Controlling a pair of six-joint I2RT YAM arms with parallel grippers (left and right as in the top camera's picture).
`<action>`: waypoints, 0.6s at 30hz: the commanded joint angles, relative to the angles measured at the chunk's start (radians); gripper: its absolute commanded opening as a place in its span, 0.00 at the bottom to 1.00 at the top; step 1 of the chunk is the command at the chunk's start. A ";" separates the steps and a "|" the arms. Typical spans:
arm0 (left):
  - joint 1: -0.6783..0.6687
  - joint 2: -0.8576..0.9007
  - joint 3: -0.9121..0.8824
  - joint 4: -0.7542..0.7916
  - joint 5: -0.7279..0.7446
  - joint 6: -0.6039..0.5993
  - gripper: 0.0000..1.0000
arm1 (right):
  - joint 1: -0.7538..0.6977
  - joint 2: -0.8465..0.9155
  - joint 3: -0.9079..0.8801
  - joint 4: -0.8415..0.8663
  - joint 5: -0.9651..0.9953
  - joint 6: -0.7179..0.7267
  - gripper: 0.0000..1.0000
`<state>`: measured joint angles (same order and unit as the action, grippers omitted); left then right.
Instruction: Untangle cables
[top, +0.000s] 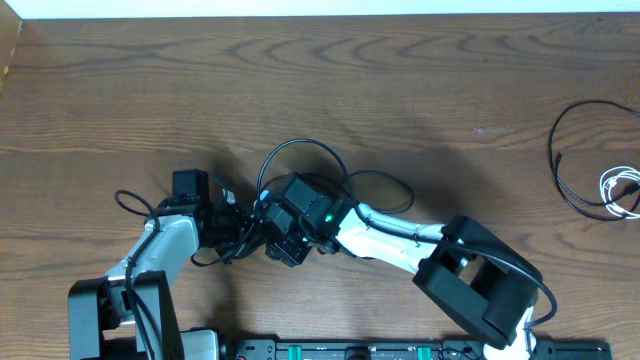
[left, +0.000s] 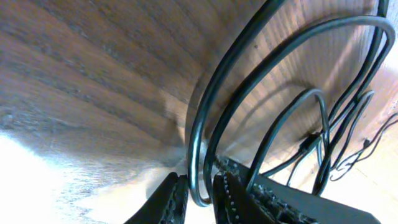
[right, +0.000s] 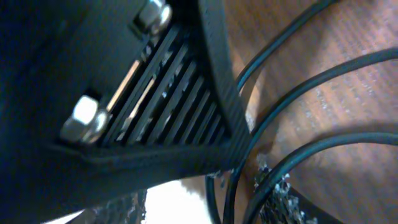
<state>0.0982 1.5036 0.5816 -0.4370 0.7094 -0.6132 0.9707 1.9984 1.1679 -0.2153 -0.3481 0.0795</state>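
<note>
My left end effector is clamped on a loop of the black cables on the desk. My right end effector has its fingers apart around them.

Thin black cable loops arch up in a tangled bunch near the middle of the bench, while at about three o'clock a separate black cable lies in an open arc, partly around a small coiled white cable.
</note>
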 joint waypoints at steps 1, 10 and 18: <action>-0.005 0.006 0.005 0.010 0.069 -0.016 0.21 | 0.048 0.029 -0.006 -0.014 0.053 -0.063 0.53; -0.005 0.006 0.005 0.011 0.140 -0.017 0.21 | 0.048 0.029 -0.006 -0.032 0.066 -0.063 0.39; -0.005 0.006 0.005 0.042 0.223 -0.025 0.20 | 0.047 0.029 -0.006 -0.029 0.065 -0.042 0.15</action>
<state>0.1028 1.5173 0.5652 -0.4133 0.7948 -0.6289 0.9798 1.9980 1.1709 -0.2291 -0.2680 0.0723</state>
